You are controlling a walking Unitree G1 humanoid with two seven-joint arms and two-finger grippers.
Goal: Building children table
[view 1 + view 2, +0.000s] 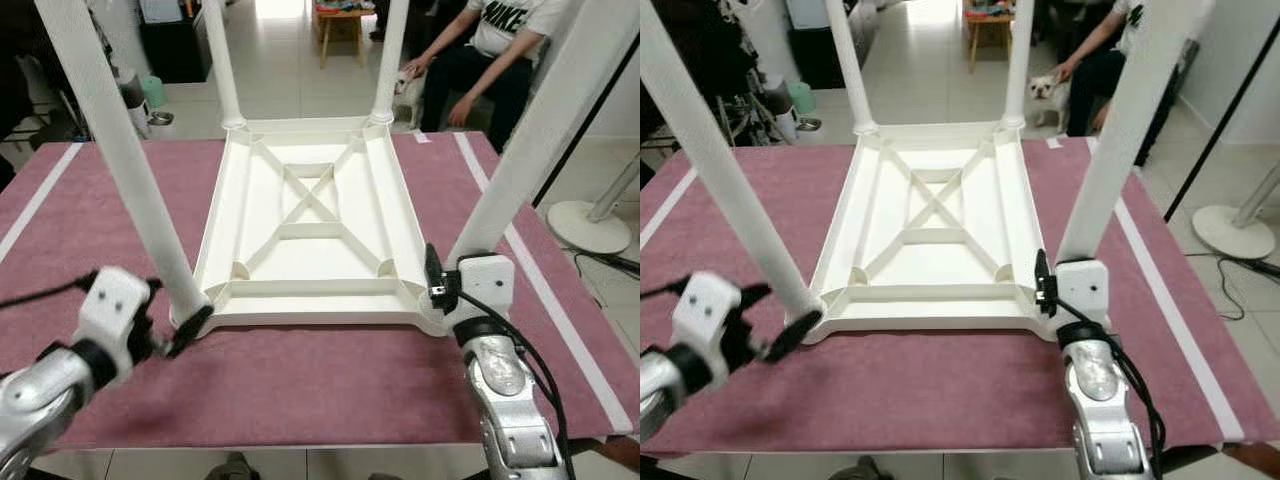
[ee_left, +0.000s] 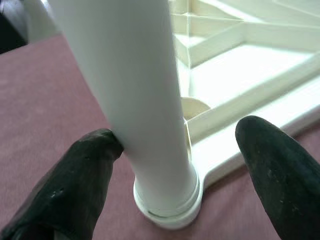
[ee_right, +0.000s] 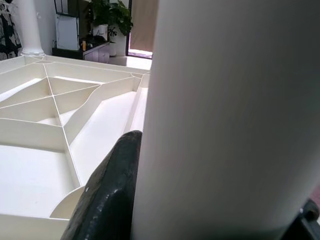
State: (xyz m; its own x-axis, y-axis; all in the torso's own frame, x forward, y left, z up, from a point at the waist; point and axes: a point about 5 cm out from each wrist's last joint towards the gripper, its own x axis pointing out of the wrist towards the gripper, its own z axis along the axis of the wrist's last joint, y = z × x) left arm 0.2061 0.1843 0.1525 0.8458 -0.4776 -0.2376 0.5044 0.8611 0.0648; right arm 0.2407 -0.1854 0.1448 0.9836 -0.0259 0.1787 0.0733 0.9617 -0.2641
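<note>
Right gripper (image 1: 436, 285): at near-right leg (image 1: 540, 130) base; wrist view shows one black finger (image 3: 107, 192) against the leg, the other only a sliver at the far side. Looks clamped on the leg.
Left gripper (image 1: 185, 330): at near-left leg (image 1: 115, 140) base. Wrist view: fingers (image 2: 70, 190) apart, straddling the leg; one touches it, the other stands clear.
Table top (image 1: 310, 230): white plastic, upside down on maroon cloth (image 1: 300, 390), X-ribbed underside up.
Legs: four upright in corner sockets; far-left leg (image 1: 222, 60), far-right leg (image 1: 390, 55).
Cloth: white stripes (image 1: 540, 290) along both sides.
Person (image 1: 490, 50): seated beyond far-right corner, white shirt reads "NIKE".
Dog (image 1: 1045, 92): small, white, beside the person's hand.
Fan base (image 1: 590, 225): on the floor at right.
</note>
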